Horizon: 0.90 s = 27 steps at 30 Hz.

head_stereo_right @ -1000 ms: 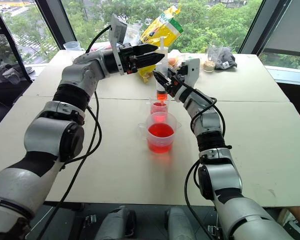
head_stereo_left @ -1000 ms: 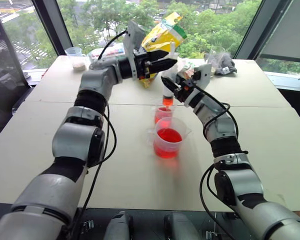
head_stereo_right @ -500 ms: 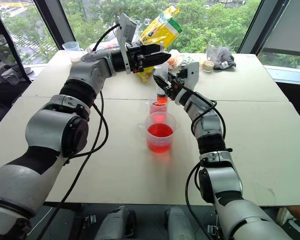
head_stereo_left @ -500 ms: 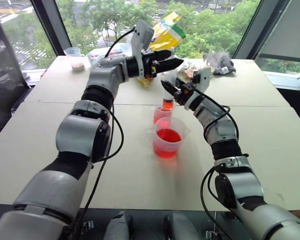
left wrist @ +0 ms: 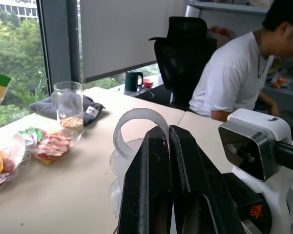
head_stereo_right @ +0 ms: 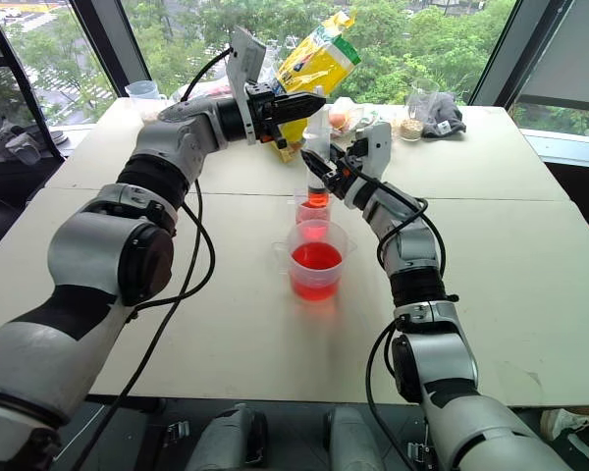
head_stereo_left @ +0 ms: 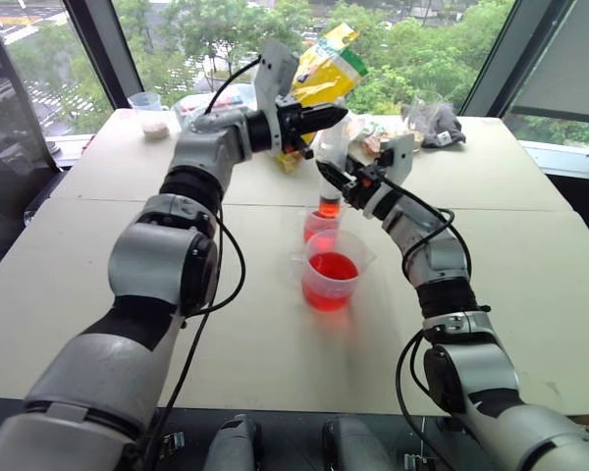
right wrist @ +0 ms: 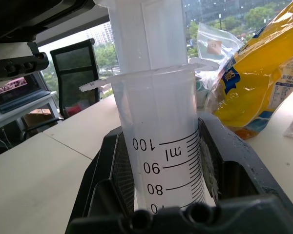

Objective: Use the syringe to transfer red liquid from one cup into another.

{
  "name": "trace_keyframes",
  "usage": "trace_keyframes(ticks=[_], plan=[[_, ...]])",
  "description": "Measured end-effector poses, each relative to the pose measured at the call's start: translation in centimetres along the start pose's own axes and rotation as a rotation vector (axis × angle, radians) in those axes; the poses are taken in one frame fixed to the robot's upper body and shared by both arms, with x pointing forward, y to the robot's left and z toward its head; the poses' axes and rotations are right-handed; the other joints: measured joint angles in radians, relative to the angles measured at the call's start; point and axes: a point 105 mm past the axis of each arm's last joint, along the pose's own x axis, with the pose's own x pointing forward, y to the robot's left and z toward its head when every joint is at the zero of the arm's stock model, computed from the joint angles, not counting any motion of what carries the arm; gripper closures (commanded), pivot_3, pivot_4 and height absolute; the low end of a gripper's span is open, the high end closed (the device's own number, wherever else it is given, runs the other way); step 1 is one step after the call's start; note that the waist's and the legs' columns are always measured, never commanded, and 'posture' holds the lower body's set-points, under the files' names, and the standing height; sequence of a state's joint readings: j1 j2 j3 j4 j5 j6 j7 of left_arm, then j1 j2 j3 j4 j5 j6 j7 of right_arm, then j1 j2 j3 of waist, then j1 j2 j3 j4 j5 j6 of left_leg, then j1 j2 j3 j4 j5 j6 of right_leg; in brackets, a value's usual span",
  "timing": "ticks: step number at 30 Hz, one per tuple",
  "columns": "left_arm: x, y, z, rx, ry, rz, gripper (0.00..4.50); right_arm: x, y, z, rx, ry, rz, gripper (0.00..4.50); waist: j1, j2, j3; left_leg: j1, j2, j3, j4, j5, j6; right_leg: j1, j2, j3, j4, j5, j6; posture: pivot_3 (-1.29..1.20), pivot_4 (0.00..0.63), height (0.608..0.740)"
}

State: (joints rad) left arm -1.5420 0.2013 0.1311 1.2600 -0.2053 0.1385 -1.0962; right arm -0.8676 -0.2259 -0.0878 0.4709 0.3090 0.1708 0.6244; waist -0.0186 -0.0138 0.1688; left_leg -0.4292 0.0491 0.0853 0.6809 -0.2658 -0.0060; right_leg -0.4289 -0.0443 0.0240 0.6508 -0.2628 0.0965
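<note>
Both arms reach over my pale counter (head_stereo_left: 128, 255) by the windows: right gripper (head_stereo_right: 319, 162) jaws clamp the syringe (head_stereo_right: 317, 157) barrel upright, left gripper (head_stereo_right: 309, 100) jaws pinched closed at its plunger top.

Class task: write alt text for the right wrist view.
The right gripper clamps the syringe upright by its clear barrel, printed with black marks up to 100 ml. Behind stand a yellow bag and a beige table.
</note>
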Motion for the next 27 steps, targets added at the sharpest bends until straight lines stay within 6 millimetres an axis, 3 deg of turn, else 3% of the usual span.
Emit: trace_keyframes(ticks=[27], plan=[[-0.6, -0.7, -1.9, 0.014, 0.008, -0.063, 4.48, -0.1, 0.9, 0.9, 0.091, 0.021, -0.01, 3.04, 0.0, 0.0, 0.0, 0.0, 0.0, 0.0, 0.0, 0.0, 0.0, 0.0, 0.0, 0.0, 0.0, 0.0, 0.0, 0.0, 0.15, 0.74]])
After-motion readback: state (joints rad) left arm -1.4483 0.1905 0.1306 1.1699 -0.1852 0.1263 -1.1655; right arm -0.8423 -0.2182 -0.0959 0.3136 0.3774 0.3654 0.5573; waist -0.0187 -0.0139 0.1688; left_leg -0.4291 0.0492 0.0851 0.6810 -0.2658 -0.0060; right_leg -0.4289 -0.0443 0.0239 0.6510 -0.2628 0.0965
